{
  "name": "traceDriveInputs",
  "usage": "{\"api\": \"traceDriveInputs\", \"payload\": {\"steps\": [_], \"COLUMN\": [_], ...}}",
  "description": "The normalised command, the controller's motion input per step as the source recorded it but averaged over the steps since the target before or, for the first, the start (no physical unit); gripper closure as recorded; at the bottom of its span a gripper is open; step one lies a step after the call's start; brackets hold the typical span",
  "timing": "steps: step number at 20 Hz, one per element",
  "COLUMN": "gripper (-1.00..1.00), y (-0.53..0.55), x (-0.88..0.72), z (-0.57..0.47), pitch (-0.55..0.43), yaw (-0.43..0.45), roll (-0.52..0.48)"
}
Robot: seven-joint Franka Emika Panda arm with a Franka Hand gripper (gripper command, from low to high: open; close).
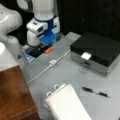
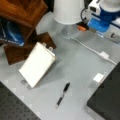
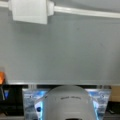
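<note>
Claw (image 1: 47, 41) low at surface (image 1: 72, 72) far edge, front view's upper left; spread or pressed together: can't tell. Orange item (image 1: 48, 50) just beside it. White cable (image 1: 45, 68) w/ block nearby. Notebook (image 1: 67, 105) center bottom, pen (image 1: 96, 92) right, black box (image 1: 96, 51) upper right.

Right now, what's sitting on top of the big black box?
Nothing lies on the flat black box; a small white tab sticks out from its front side. The lid looks bare. What's inside is hidden, because the box is closed.
</note>
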Motion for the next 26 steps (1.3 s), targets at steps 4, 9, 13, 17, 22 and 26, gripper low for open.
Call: {"api": "traceDriveInputs", "payload": {"steps": [4,9,13,17,22,26], "gripper": [-1.00,1.00,1.00,1.00,1.00,1.00], "y": [-0.08,0.00,0.06,0.09,0.12,0.19], "x": [-0.29,-0.29,-0.28,-0.25,-0.22,-0.21], "z": [-0.17,-0.13,-0.14,-0.19,-0.20,-0.15], "pitch": [-0.240,-0.252,-0.265,-0.264,-0.286,-0.203], "yaw": [0.026,0.005,-0.009,-0.035,-0.085,-0.123], "roll": [0.290,0.231,0.193,0.140,0.083,0.015]}}
